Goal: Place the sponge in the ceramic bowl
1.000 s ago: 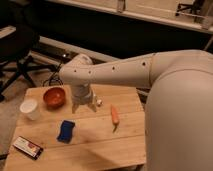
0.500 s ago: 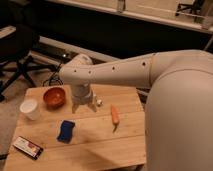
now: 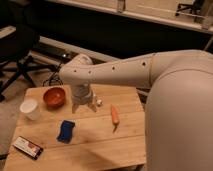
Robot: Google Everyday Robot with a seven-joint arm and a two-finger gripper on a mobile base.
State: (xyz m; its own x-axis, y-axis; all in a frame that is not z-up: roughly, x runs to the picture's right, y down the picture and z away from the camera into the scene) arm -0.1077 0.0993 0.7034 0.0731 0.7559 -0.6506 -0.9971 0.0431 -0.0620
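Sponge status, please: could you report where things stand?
Gripper hovers over the table, beside the ceramic bowl. Sponge lies on the table, ungrasped. White cup beside the bowl, carrot apart.

I see warm light on the counter (image 3: 100,147) and the pale arm (image 3: 165,75); the upper frame is dim. The gripper (image 3: 84,106), centre left, hangs well above the lit counter.
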